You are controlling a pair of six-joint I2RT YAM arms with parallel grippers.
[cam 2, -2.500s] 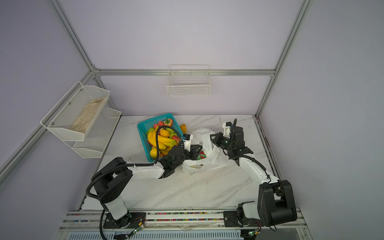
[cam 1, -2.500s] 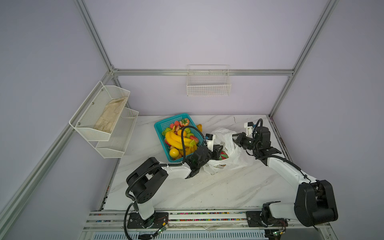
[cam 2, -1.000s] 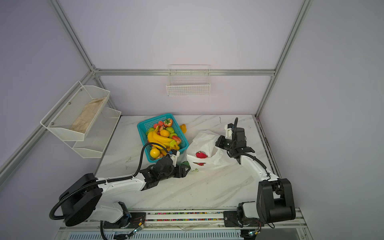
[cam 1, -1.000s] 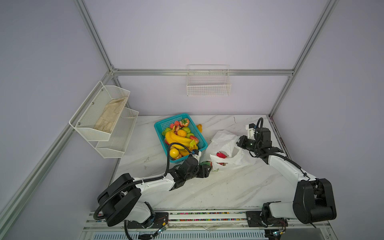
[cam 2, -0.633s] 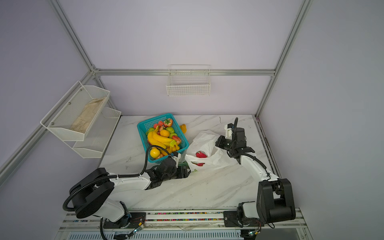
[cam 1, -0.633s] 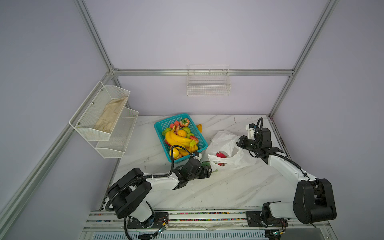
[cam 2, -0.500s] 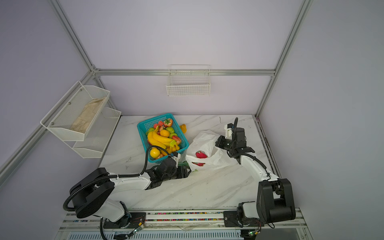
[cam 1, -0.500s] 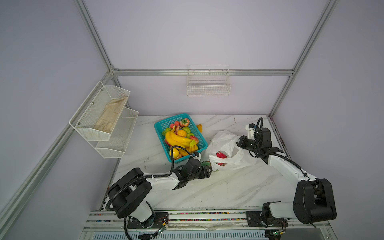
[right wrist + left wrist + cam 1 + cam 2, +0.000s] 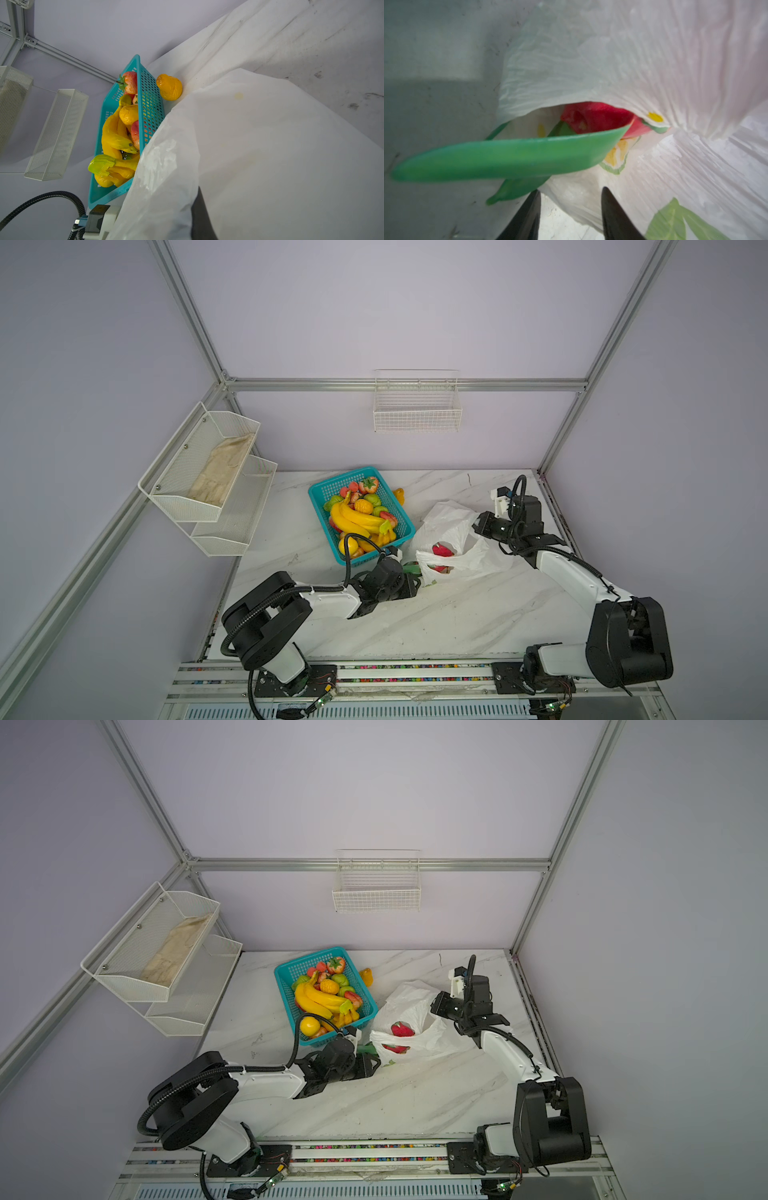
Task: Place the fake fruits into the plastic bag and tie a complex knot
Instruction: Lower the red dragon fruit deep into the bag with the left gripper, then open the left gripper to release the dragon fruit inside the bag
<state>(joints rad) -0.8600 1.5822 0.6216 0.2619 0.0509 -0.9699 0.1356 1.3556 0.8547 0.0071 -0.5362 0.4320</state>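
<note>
We have bagged some red fruits (image 9: 402, 1029); most fill the basket (image 9: 316, 959), no knot yet. Right gripper (image 9: 434, 1006) pinches the plastic bag (image 9: 415, 998); left gripper (image 9: 571, 193) gapes halfway.

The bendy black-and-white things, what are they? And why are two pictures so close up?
They are robot arms: a left arm and a right arm, by a table. The two wide pictures come from two cameras up high; the close ones from cameras on the wrists. On the table sit a basket of toy fruit, one yellow fruit beside it, and a white bag with red fruit inside. The right hand pinches the bag's edge. The left hand is open at the bag's mouth, where a green leaf sticks out.
</note>
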